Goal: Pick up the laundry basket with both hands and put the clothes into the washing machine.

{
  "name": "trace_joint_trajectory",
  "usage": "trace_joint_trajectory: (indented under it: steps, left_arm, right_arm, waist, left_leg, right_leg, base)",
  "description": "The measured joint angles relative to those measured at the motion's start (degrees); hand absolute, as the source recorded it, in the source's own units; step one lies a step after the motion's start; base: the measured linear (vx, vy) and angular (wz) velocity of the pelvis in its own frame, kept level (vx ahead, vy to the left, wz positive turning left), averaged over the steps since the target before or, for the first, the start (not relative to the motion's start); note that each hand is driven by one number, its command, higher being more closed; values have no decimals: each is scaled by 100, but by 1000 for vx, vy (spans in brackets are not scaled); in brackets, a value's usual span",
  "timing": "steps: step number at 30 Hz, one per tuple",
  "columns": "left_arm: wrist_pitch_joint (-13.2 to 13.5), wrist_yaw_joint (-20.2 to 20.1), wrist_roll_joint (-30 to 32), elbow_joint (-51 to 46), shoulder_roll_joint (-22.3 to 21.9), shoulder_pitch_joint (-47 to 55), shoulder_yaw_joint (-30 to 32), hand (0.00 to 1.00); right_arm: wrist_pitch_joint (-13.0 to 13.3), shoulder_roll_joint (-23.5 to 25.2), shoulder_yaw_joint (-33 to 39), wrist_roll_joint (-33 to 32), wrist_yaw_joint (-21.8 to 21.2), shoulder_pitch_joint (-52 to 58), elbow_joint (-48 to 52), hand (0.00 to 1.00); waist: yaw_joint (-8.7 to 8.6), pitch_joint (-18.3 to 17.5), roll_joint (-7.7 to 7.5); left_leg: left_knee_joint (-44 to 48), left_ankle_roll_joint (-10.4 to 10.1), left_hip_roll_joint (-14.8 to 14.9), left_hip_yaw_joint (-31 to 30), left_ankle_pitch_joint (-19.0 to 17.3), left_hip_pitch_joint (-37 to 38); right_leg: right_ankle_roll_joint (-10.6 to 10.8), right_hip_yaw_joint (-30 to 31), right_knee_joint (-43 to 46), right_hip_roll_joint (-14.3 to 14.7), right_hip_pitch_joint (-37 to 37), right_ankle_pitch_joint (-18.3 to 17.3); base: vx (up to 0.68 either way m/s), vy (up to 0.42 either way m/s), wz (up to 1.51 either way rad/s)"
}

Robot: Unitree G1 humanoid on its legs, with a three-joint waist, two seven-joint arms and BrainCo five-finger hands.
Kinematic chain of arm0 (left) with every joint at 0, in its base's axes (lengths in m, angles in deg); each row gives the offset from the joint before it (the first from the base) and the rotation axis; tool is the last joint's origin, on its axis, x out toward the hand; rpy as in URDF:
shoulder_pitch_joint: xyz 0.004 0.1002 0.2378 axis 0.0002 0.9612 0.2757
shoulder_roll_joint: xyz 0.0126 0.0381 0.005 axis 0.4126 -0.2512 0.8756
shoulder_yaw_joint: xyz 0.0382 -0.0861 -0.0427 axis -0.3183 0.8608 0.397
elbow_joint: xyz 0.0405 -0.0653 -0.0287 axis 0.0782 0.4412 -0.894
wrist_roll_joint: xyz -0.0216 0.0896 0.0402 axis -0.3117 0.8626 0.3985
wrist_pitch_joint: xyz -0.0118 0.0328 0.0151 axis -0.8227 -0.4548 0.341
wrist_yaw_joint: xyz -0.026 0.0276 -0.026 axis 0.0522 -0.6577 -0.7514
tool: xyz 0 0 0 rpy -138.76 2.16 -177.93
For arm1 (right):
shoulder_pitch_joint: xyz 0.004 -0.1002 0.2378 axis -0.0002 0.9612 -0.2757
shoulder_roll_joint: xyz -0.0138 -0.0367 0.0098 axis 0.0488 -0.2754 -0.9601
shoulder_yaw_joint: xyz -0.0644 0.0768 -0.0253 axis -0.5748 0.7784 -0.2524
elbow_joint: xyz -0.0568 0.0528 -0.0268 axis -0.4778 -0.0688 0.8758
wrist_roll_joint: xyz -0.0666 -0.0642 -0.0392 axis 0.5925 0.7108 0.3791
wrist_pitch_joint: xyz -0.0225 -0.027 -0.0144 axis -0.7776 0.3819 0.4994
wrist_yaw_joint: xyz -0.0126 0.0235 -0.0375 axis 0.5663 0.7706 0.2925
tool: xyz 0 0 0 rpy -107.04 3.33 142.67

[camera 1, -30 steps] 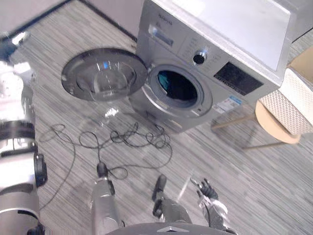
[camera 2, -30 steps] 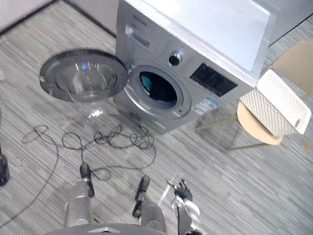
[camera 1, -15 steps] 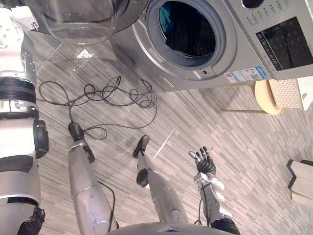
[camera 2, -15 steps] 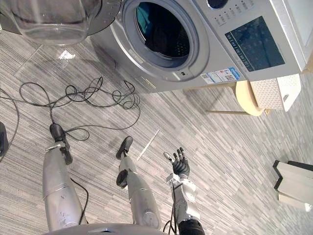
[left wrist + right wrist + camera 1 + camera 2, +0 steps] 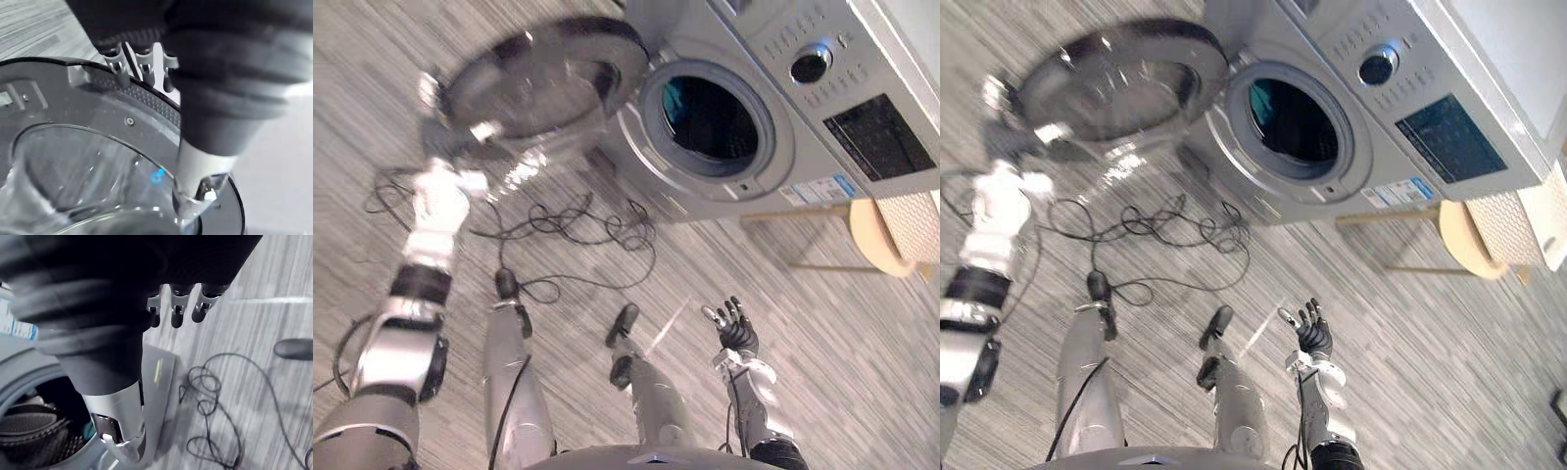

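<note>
White laundry basket [image 5: 1523, 225] rests beside the open washing machine [image 5: 1371, 137].

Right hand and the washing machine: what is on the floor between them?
Nothing but bare striped floor lies between the right hand, its fingers spread open, and the washing machine. The left eye view shows this.

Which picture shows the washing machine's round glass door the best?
The right eye view: the whole round grey door with its glass bowl stands swung open beside the silver washing machine. The left eye view shows much the same. The left wrist view shows part of its rim and glass from close, by the left hand.
</note>
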Motion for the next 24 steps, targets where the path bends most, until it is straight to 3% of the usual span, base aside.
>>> trace_joint_trajectory:
  steps: [3, 5, 8, 9, 11, 12, 14, 17, 21, 24]
  left_arm:
    - [-167, -563, -231, -432, -392, 811, -1030, 0]
    - [-325, -935, -476, -546, -679, 1102, -1729, 0]
    - [-537, -1528, -847, -696, -1110, 1281, -2831, 0]
    - [-546, -1820, -1010, -1059, -1364, 1316, -3329, 0]
    - [-541, -2045, -1167, -1432, -1766, 1314, -3667, 0]
    - [-520, -2098, -1207, -1492, -1908, 1296, -3718, 0]
    - [-497, -2186, -1448, -1542, -2318, 1144, -3746, 0]
    - [-479, -2253, -1797, -1541, -2345, 1106, -3692, 0]
    - [-484, -2252, -1865, -1309, -2216, 1434, -3417, 0]
    - [-490, -2252, -1743, -886, -2087, 1894, -3013, 0]
  right_arm:
    - [-16, 89, 22, 26, -5, 12, -217, 0]
    - [-16, 196, 30, 30, -12, 14, -454, 0]
    - [-67, 400, 193, 32, -11, 3, -1045, 0]
    - [-119, 408, 193, 33, -5, 3, -1483, 0]
    - [-144, 402, 279, 36, 15, 37, -1945, 0]
    - [-151, 400, 343, 37, 18, 64, -2062, 0]
    - [-214, 306, 573, 153, 27, 160, -2425, 0]
    - [-256, 158, 875, 266, 34, 300, -2648, 0]
    - [-334, 13, 1113, 477, 33, 278, -2885, 0]
    - [-385, -10, 1316, 480, 26, 275, -3249, 0]
  waist:
    - [18, -37, 122]
    - [8, -84, 178]
    - [-178, -266, 193]
    - [-336, -420, 212]
    - [-508, -649, 288]
    - [-564, -743, 339]
    - [-777, -945, 588]
    - [-955, -1125, 886]
    - [-1062, -1222, 1039]
    - [-1089, -1335, 1094]
  left_leg:
    - [-270, 50, -383, 148, 34, 536]
    - [-354, 51, -504, 217, 34, 778]
    - [-663, 51, -726, 347, 81, 1119]
    - [-863, 34, -811, 430, 136, 1331]
    - [-1108, -2, -903, 440, 199, 1585]
    - [-1172, -29, -922, 448, 232, 1668]
    - [-1408, -76, -918, 561, 343, 2076]
    - [-1843, -222, -913, 608, 499, 2571]
    - [-2407, -278, -926, 593, 646, 3147]
    - [-2876, -336, -953, 579, 853, 3429]
  right_leg:
    - [119, -86, 193, -411, 394, -163]
    - [150, -83, 186, -538, 615, -193]
    - [172, -21, 121, -702, 774, -229]
    - [157, 102, 25, -725, 865, -233]
    - [94, 242, -92, -710, 932, -223]
    - [87, 289, -125, -696, 952, -219]
    - [59, 420, -281, -600, 1184, -194]
    - [-32, 483, -433, -447, 1446, -203]
    - [-309, 592, -564, -270, 1708, -300]
    - [-339, 580, -662, -179, 1798, -320]
  base:
    - [31, 81, 58]
    - [14, 70, 25]
    - [15, 29, 1]
    - [48, -12, -22]
    - [60, -30, -36]
    - [85, -51, -42]
    - [113, -71, -39]
    - [117, -84, -31]
    - [73, -65, -26]
    - [30, -39, -5]
